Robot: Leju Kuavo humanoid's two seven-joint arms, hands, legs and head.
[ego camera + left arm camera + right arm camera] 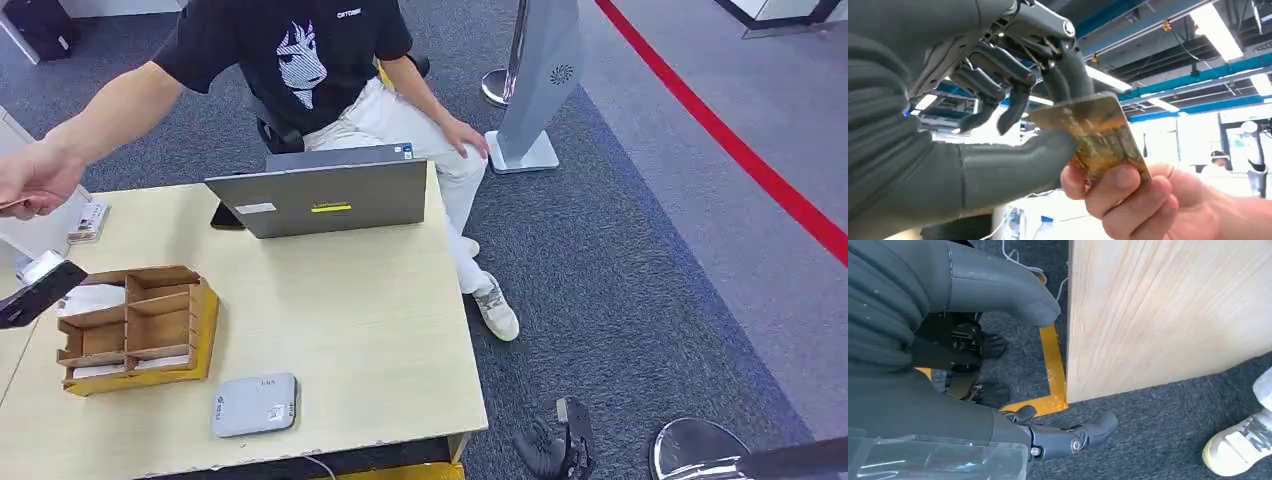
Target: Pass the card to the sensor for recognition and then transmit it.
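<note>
A golden card (1098, 135) is pinched between the thumb and a finger of my left hand (1013, 100), raised in the air. A person's hand (1128, 200) grips the same card from its other end. From the head view, the seated person (310, 70) stretches an arm to the table's far left, their hand (30, 180) at the picture's edge. The grey card sensor (255, 405) lies flat near the table's front edge. My right hand (555, 445) hangs low beside the table's right front corner, fingers apart (1073, 435), holding nothing.
A cardboard organizer in a yellow tray (135, 330) sits on the table's left side. A grey laptop (325, 195) stands at the back, facing the person. Right of the table are dark carpet, the person's shoe (497, 308), a grey kiosk stand (535, 90) and a red barrier belt (740, 150).
</note>
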